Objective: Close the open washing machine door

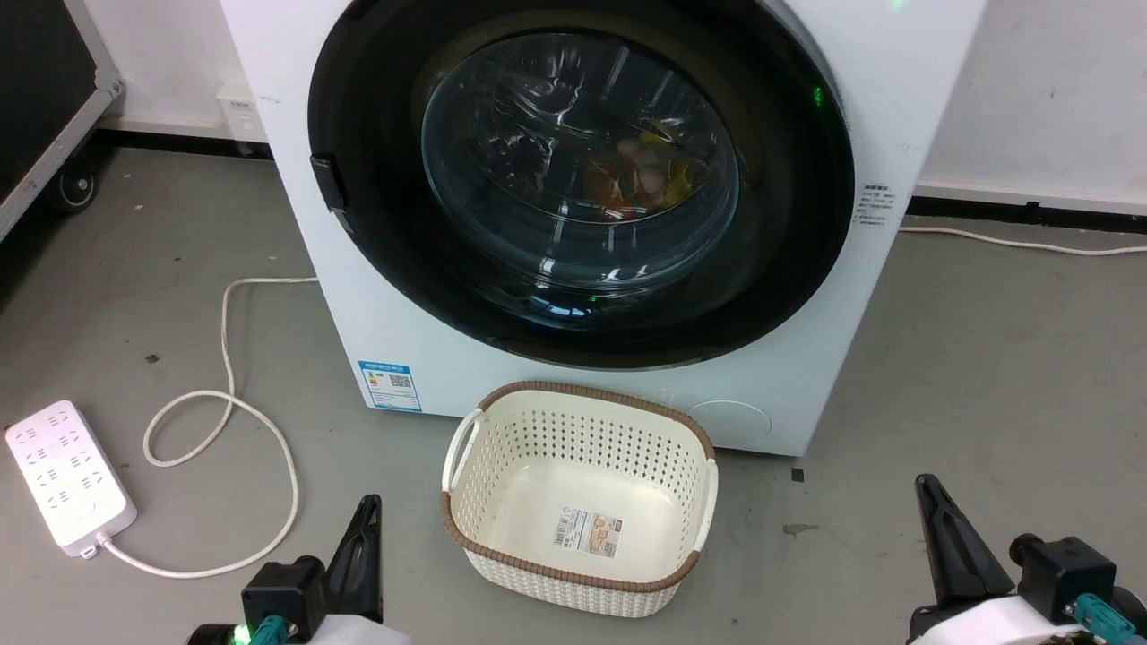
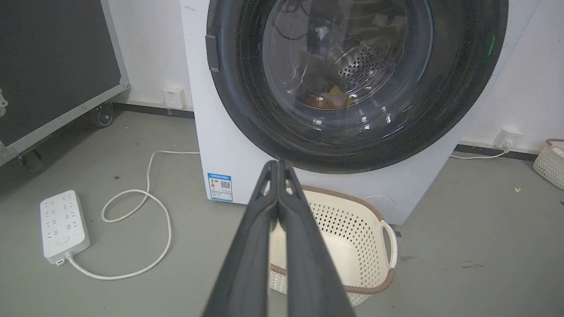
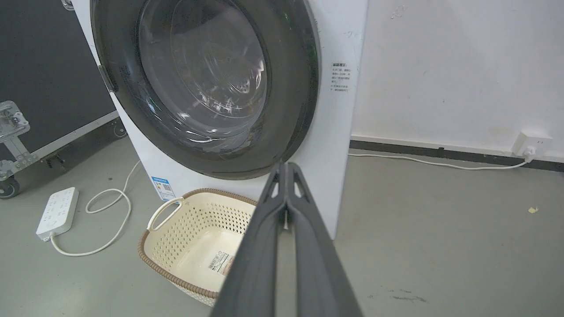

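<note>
Left gripper (image 1: 367, 515), right gripper (image 1: 928, 494), fingers pressed together, face the washing machine door (image 1: 573, 179).

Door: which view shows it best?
Head view: the door faces the camera squarely, only its top cropped. The left wrist view crops more of the top; the right wrist view sees it obliquely, top also cropped.

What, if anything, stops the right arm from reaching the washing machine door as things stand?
Likely nothing. The right gripper, fingers shut, faces the washing machine door across open floor; the basket sits to its left, outside that path.
</note>
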Robot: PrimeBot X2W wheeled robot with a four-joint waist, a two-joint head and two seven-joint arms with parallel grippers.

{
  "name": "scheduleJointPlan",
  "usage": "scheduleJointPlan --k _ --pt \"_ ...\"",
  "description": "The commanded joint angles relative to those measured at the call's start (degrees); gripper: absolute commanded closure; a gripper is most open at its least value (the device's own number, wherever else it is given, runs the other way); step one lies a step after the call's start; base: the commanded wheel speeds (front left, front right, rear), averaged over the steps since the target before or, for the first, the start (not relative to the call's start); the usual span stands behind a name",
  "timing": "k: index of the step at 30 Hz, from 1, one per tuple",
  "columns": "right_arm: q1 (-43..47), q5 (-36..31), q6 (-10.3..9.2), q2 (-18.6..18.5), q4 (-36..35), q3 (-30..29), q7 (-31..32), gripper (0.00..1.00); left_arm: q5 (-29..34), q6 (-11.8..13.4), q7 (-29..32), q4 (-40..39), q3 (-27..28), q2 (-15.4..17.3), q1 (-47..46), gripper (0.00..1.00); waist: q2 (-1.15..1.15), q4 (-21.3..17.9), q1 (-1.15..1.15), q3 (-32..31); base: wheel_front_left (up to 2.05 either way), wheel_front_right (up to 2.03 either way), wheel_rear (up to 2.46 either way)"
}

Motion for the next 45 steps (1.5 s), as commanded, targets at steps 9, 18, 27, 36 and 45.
scheduleJointPlan --k 9,18,27,36,45 --pt "-0.21 -0.55 -0.01 0.08 -1.43 0.51 1.27 1.0 1.18 0.45 1.32 -1.32 0.44 -0.03 -0.36 1.0 0.0 -0.08 0.0 0.15 0.0 0.0 0.0" --pt "-0.27 -0.94 -0.01 0.1 -2.31 0.87 2.33 1.0 1.86 0.65 2.37 -2.28 0.65 -0.04 -0.46 1.0 0.0 -0.15 0.0 0.29 0.0 0.0 0.0" --pt "-0.33 -1.34 -0.02 0.12 -3.2 1.23 3.39 1.0 2.54 0.84 3.43 -3.23 0.87 -0.05 -0.56 1.0 0.0 -0.23 0.0 0.44 0.0 0.0 0.0" --pt "-0.39 -1.73 -0.02 0.14 -4.09 1.59 4.45 1.0 3.22 1.04 4.47 -4.18 1.08 -0.06 -0.67 1.0 0.0 -0.3 0.0 0.58 0.0 0.0 0.0" --pt "-0.44 -2.08 -0.02 0.16 -4.88 1.91 5.39 1.0 3.82 1.21 5.41 -5.02 1.27 -0.07 -0.76 1.0 0.0 -0.37 0.0 0.71 0.0 0.0 0.0"
